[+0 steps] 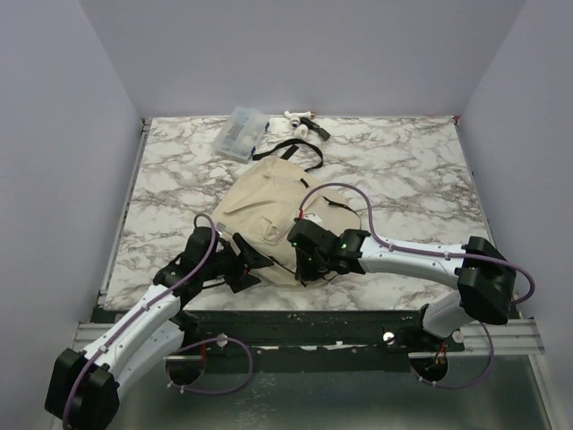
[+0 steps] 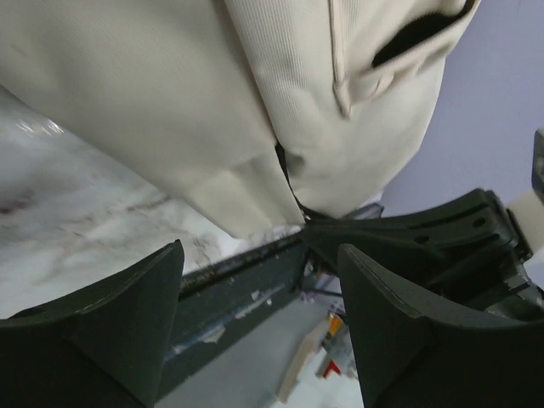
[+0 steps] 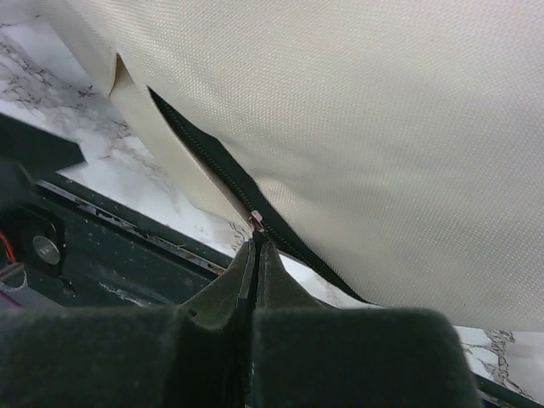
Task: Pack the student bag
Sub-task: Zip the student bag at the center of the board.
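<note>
Top view, bag: the student bag (image 1: 264, 215) lies mid-worktop, nearer the front edge than the back, with its beige side up.
Top view, worktop: the marbled worktop (image 1: 403, 170) shows bare on both sides of the bag.
Top view, strap: a black strap (image 1: 291, 150) loops out from the bag's far end.
Top view, back edge: a clear plastic box (image 1: 240, 134) lies well behind the bag, with small white pieces (image 1: 303, 124) just to its right.
Top view, left pincer (image 1: 243, 270): low at the bag's near-left edge.
Top view, right pincer (image 1: 303, 255): at the bag's near edge, just beside the left one. Its arm reaches in from the right.
Left wrist, fingers (image 2: 119, 331): apart, with nothing between them. The dark front rail shows through the gap.
Left wrist, bag: beige fabric fills the upper frame, its lower edge lifted off the marble, and a thin black line runs between two folds.
Left wrist, right side: the dark body of the other pincer sits close by, just under the bag's edge.
Right wrist, fingers (image 3: 221, 297): pressed together with no gap.
Right wrist, zipper (image 3: 200, 157): black, running diagonally along the bag's lower edge.
Right wrist, zipper pull (image 3: 255, 221): right at the fingertips. I cannot tell whether it is pinched.
</note>
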